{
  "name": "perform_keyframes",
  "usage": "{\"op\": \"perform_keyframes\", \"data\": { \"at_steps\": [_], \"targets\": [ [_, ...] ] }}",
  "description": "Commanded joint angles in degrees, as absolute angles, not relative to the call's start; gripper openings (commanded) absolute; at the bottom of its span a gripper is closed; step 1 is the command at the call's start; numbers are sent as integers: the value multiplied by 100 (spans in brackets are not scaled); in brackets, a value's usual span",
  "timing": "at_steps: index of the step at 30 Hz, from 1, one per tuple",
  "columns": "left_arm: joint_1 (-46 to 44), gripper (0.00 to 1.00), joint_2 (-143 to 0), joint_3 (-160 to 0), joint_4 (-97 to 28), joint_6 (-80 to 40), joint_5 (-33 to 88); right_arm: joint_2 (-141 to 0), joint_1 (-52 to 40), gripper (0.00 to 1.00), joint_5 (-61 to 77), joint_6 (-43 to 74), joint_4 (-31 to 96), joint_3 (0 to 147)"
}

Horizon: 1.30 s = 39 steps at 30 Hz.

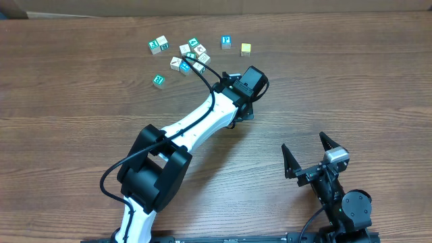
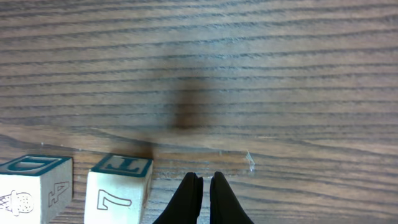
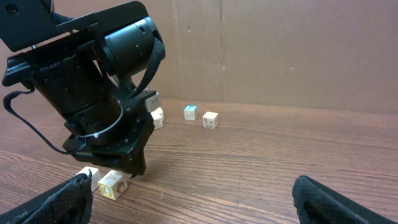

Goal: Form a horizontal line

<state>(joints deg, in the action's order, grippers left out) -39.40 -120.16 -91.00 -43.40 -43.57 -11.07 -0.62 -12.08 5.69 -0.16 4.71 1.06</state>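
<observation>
Two whitish letter cubes stand side by side with a narrow gap between them, the only row that shows of the horizontal line. One is marked 7 and one is marked 4. My left gripper is shut and empty, its tips low over the wood just right of the 7 cube. In the right wrist view the same pair sits beside the left gripper's tip. From overhead the left arm covers them. My right gripper is open and empty near the front edge, far from all cubes.
A loose jumble of white and teal cubes lies at the back. To its right sit a teal-and-white cube and a yellow cube. One teal cube sits alone at the left. A cardboard wall stands behind the table.
</observation>
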Motion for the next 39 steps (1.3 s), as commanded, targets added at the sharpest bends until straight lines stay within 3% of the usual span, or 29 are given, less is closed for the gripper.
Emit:
{"op": "perform_keyframes", "data": {
  "at_steps": [1,39],
  "targets": [
    [-3970,4,-12066,-9019,-4303,-4530,-1313,-16,-1188,100,526,16,440,47],
    [-4101,4,-12440,-9011,-4545,-4593,-1844,-16,-1188,100,526,16,440,47]
  ]
}}
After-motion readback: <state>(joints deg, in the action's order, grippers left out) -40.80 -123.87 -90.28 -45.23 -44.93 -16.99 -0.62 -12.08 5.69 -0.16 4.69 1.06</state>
